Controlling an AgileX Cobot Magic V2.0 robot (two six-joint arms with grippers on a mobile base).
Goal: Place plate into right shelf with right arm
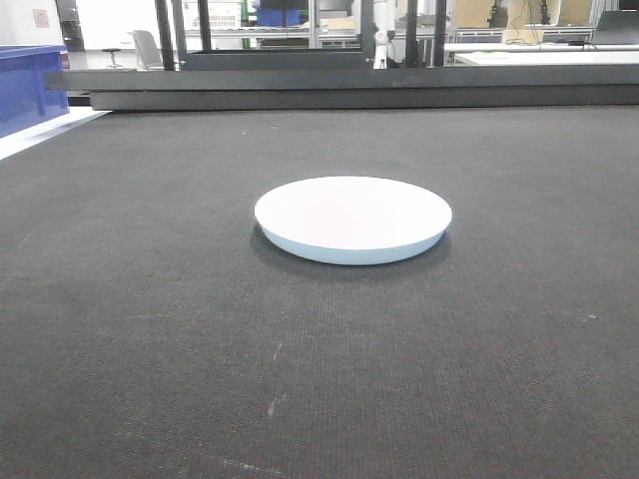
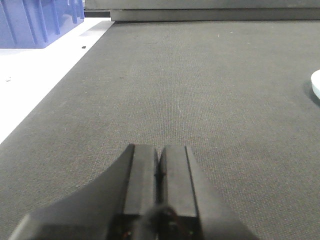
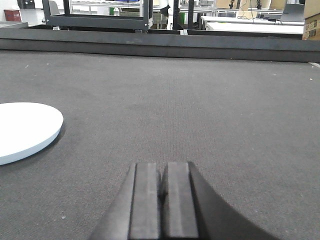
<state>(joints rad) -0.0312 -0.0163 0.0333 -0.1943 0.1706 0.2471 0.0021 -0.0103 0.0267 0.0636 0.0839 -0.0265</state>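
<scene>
Finds the plate (image 1: 352, 218) flat on the dark worktop (image 1: 150, 329), near the middle, with open room all round its rim. Holds nothing in the left tool (image 2: 159, 150): jaws pressed together, low over the worktop, plate's edge off to its right. Holds nothing in the right tool (image 3: 163, 166) either, jaws likewise closed, plate near on its left. Meets a raised dark ledge (image 1: 349, 88) along the far edge, a blue bin (image 1: 25, 85) beyond the left edge.

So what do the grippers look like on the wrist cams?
Both alike: the left gripper and right gripper are matte black, each with two flat, rectangular finger blocks on a wider dark body. Blurred red markings show on the left one's body.
</scene>
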